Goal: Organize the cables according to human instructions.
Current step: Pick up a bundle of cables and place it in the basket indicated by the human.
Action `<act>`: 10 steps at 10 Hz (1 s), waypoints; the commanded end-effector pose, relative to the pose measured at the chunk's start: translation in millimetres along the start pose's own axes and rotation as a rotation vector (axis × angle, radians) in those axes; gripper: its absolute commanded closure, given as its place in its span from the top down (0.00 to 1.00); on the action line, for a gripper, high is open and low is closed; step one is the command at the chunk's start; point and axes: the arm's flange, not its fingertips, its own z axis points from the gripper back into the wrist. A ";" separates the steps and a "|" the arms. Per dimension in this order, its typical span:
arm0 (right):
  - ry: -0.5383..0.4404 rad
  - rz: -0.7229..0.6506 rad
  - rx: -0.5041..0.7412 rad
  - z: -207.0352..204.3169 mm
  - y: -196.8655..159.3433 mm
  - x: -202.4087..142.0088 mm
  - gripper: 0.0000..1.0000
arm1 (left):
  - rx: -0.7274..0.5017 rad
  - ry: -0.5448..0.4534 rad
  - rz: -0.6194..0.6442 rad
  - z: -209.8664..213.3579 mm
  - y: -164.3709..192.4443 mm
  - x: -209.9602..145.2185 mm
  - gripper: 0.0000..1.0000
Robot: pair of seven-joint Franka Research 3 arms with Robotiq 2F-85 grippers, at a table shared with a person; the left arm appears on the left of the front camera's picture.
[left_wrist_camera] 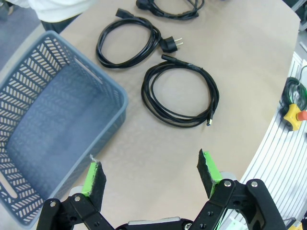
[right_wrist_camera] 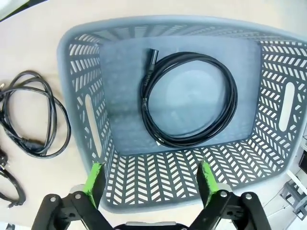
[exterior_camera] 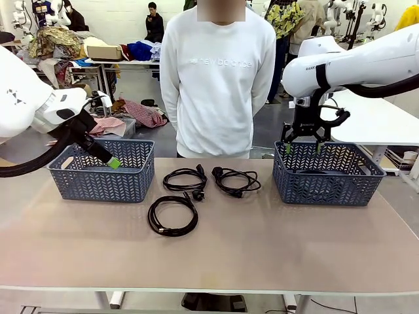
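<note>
3 thin black cables are lying coiled on the tabletop (exterior_camera: 262, 248) at mid-frame: upper-left cable (exterior_camera: 183, 188), upper-right cable (exterior_camera: 217, 173), and lower cable (exterior_camera: 171, 231), the upper two ending in chunky plugs. A 4th cable (right_wrist_camera: 234, 103) is lying looped inside the right basket (right_wrist_camera: 168, 184). The right gripper (right_wrist_camera: 151, 175) is hovering above it, fingers apart. The left gripper (left_wrist_camera: 151, 172) is hanging beside the left basket (left_wrist_camera: 33, 110), fingers spread.

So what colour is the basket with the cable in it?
Dark blue-grey, herringbone-slotted walls; the basket shows best in the right wrist view.
</note>
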 end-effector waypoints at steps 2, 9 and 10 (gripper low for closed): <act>-0.003 0.005 0.001 -1.2 1.4 0.6 1.00 | -0.017 -0.015 -0.009 0.1 2.4 -1.8 1.00; -0.055 0.106 0.115 16.3 19.7 -56.5 1.00 | -0.017 -0.015 -0.009 0.1 2.4 -1.8 1.00; -0.072 0.123 0.123 17.6 23.8 -75.7 1.00 | -0.017 -0.015 -0.009 0.1 2.4 -1.8 1.00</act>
